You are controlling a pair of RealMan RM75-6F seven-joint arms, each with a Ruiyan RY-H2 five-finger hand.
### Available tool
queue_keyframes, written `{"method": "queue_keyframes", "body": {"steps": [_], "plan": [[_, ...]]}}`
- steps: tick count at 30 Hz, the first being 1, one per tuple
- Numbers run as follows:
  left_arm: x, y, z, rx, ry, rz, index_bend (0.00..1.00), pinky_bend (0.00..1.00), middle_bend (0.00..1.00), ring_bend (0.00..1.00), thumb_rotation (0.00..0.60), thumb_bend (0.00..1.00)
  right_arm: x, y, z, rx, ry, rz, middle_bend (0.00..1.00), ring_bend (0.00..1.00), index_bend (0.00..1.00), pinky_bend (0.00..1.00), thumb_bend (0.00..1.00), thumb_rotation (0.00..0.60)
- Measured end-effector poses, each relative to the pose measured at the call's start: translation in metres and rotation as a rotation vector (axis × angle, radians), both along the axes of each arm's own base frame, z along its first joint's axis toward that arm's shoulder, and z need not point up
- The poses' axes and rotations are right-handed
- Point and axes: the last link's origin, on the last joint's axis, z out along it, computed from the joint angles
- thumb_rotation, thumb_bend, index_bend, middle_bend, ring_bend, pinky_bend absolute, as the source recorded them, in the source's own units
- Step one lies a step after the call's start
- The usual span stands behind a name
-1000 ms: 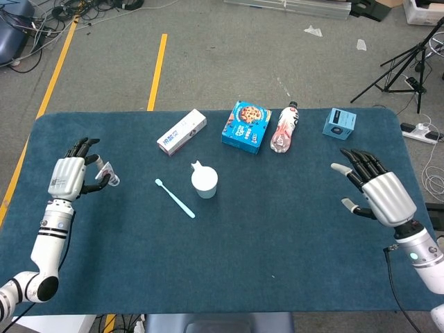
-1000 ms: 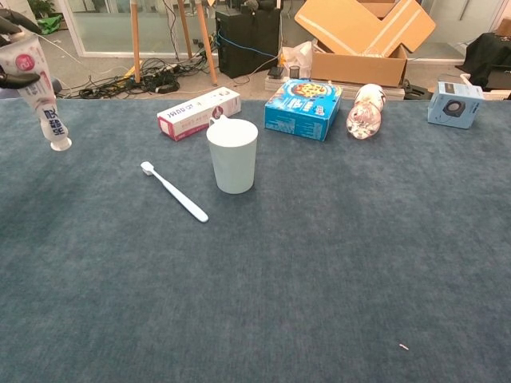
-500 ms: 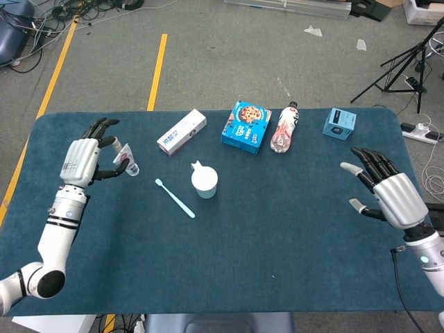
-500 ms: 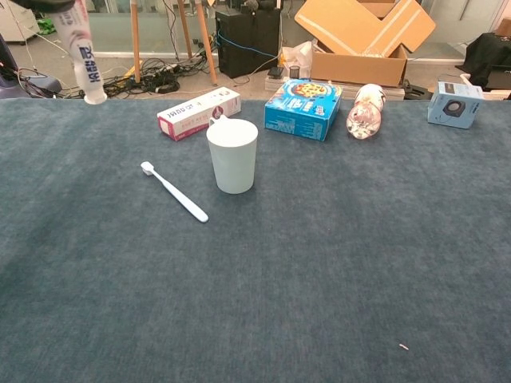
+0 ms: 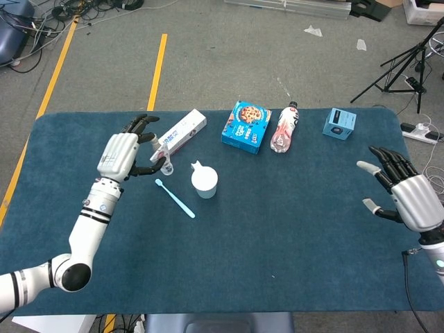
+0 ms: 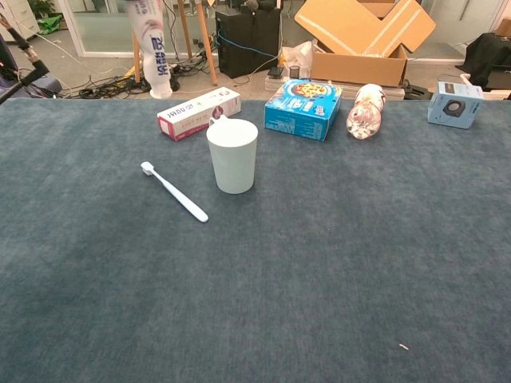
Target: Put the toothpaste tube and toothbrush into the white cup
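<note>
Left robot hand (image 5: 123, 154): grips toothpaste tube (image 6: 152, 46), cap down.
Tube: soft, light; hold mid-body.
Right robot hand (image 5: 409, 195): open, empty.
White cup (image 6: 232, 155): tippable.

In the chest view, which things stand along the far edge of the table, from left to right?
Toothpaste box → blue snack box → lying bottle → small blue speaker box.

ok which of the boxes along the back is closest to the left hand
The long white toothpaste box. It lies right beside the left hand, which holds the toothpaste tube. The blue snack box and the small blue box sit farther right.
</note>
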Motion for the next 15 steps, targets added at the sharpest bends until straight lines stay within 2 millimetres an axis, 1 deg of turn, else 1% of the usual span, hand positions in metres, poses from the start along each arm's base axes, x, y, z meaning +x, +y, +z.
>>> {"method": "queue_keyframes", "body": {"steps": [7,15], "plan": [[0.023,0.005,-0.02,-0.032,-0.007,-0.017,0.9,0.19,0.17,0.09,0.6,0.66,-0.01,0.004,0.008,-0.016,-0.017,-0.014,0.0,0.0,0.23,0.13,0.2,0.6],[0.039,0.012,-0.038,-0.052,-0.004,-0.026,0.9,0.19,0.17,0.09,0.6,0.66,-0.02,0.007,0.015,-0.033,-0.034,-0.033,0.0,0.0,0.23,0.13,0.2,0.6]]}}
